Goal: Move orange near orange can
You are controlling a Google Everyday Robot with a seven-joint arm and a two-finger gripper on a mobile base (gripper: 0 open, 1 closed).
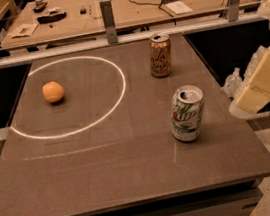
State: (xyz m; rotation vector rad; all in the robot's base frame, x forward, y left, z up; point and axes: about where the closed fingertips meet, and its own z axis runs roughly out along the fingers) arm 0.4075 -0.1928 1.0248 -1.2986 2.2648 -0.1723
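The orange (pixel 52 91) sits on the dark table inside a white circle (pixel 118 100), on its left side. The orange can (pixel 159 55) stands upright near the table's far edge, right of the circle. The cream-coloured gripper (pixel 263 85) hangs at the right edge of the camera view, beyond the table's right side and far from the orange. It holds nothing that I can see.
A white-and-green 7UP can (pixel 187 113) stands upright at the table's right, in front of the orange can. A metal rail (pixel 110 39) runs behind the table (pixel 111 184). A workbench with cables and tools (pixel 110 7) lies beyond it.
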